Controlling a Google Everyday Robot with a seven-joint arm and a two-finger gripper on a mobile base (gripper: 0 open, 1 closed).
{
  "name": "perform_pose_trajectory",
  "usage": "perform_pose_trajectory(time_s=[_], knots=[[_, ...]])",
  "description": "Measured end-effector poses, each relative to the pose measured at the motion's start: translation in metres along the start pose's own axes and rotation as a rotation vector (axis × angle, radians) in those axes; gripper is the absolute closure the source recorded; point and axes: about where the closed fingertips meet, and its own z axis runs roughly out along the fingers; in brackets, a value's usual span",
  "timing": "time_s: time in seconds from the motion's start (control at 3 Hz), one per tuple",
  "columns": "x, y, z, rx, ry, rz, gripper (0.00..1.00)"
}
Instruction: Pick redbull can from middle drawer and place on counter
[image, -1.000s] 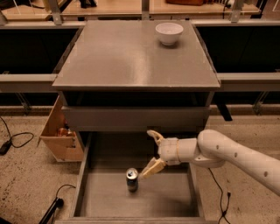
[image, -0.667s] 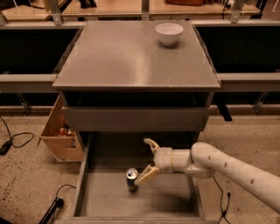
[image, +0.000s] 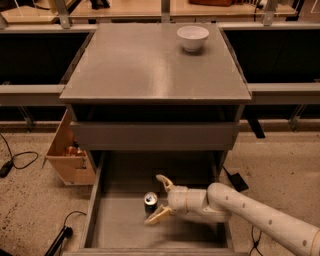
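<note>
The redbull can (image: 150, 202) stands upright on the floor of the open middle drawer (image: 120, 227), near its centre. My gripper (image: 159, 199) reaches in from the right on a cream arm. It is open, with one finger (image: 164, 182) behind the can and the other in front of it (image: 157, 216), so the can sits between them. The counter (image: 150, 65) is the wide grey cabinet top above the drawers.
A white bowl (image: 193, 37) sits at the back right of the counter. A shut drawer front (image: 155, 135) lies above the open drawer. A cardboard box (image: 70, 150) stands left of the cabinet. Cables (image: 15, 160) lie on the floor at the left.
My gripper has moved left and lower into the drawer. Its open fingers now straddle the can, which has not moved.
</note>
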Motion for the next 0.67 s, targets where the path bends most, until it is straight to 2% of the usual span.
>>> perform_pose_trajectory(time_s=[0.33,0.67], knots=[[0.0086,0.0040,0.0129,-0.014,-0.013,0.010,0.27],[0.0088,0.0042,0.0132,-0.014,-0.013,0.011,0.58]])
